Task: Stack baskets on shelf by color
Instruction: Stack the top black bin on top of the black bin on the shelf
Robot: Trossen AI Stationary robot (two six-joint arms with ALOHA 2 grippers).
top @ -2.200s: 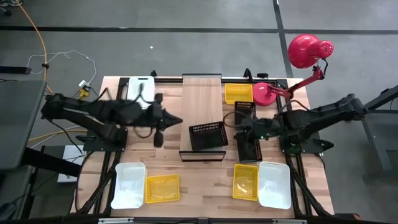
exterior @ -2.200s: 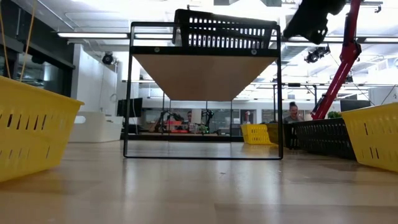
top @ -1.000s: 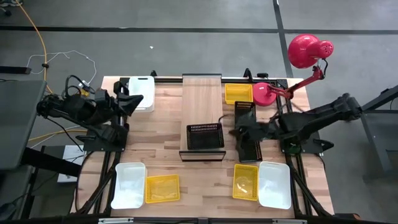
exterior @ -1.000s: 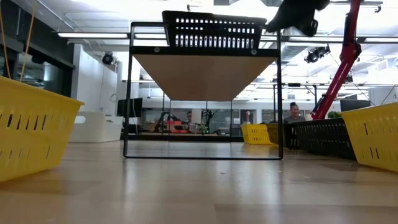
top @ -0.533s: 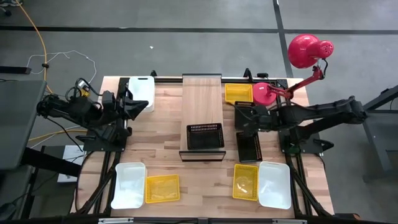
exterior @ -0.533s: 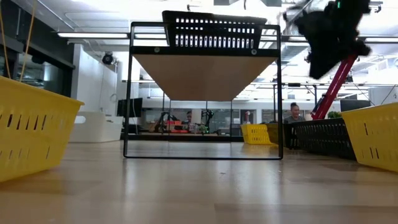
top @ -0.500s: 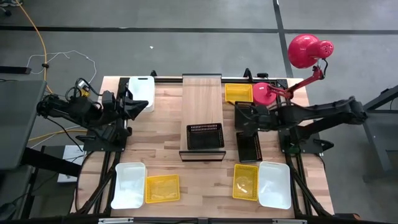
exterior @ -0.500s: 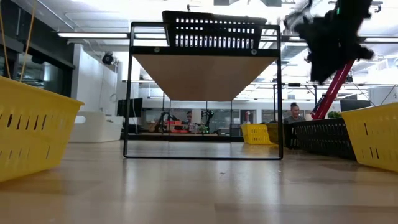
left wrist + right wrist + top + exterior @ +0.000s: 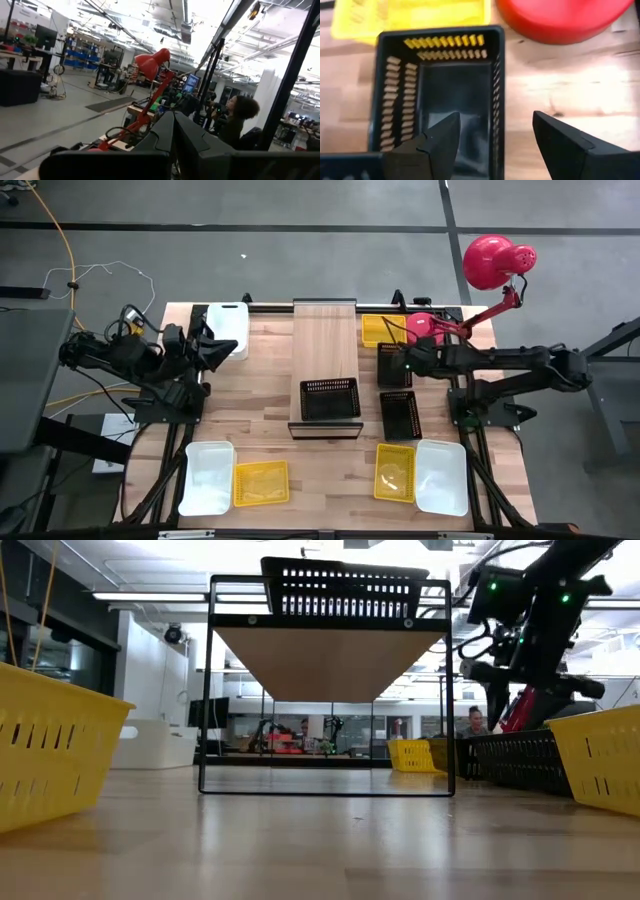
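One black basket point(image 9: 330, 398) rests on the near end of the shelf point(image 9: 325, 340) and shows on the shelf top in the low view point(image 9: 340, 588). My right gripper point(image 9: 497, 145) hangs open, pointing down, over another black basket point(image 9: 440, 95) point(image 9: 388, 378) that stands on the table to the right of the shelf. Its fingers stand on either side of that basket's long wall point(image 9: 498, 90) without touching it. My left gripper point(image 9: 225, 348) waits shut above the table's left side, next to a white basket point(image 9: 228, 330).
A third black basket point(image 9: 400, 416) lies nearer on the right. One yellow basket point(image 9: 380, 330) and a red lamp's base point(image 9: 422, 330) stand at the far right. Yellow and white baskets point(image 9: 395, 472) point(image 9: 441, 475) point(image 9: 260, 482) point(image 9: 208, 477) line the near edge.
My right gripper has left the shelf's near right corner, gone toward the table's far right and sunk toward the black basket on the table, rolling its wrist on the way. The black basket on the shelf has shifted a little to the left and now sits straight.
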